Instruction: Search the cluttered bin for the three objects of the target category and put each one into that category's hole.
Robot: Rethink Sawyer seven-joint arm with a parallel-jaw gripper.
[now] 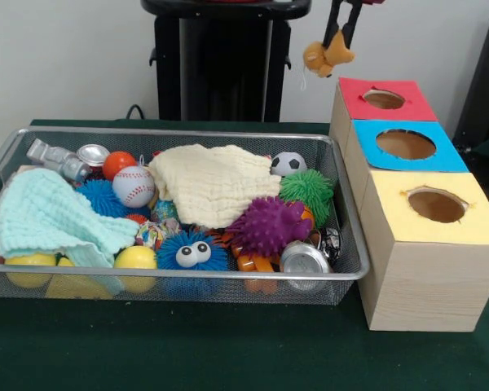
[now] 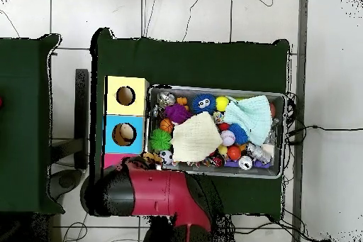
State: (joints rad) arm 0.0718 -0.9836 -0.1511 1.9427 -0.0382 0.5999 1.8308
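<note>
The wire mesh bin [image 1: 187,275] stands on the green table, full of toys and cloths; it also shows in the overhead view [image 2: 213,89]. The red-faced hole [image 1: 383,98] is in the farthest of three wooden boxes to the right of the bin. My gripper [image 1: 337,37] hangs at the top, shut on a small tan plush toy [image 1: 326,56], held in the air just left of and above the red box. In the overhead view my arm [image 2: 152,189] covers most of the red box [image 2: 113,160], and its hole is hidden.
The blue-faced hole [image 1: 405,144] and the yellow-faced hole [image 1: 437,204] lie nearer the camera. In the bin are a cream cloth [image 1: 212,181], a mint cloth [image 1: 53,216], a baseball [image 1: 133,186], a purple spiky ball [image 1: 269,226], a green spiky ball [image 1: 307,189], a soccer ball [image 1: 288,164] and cans.
</note>
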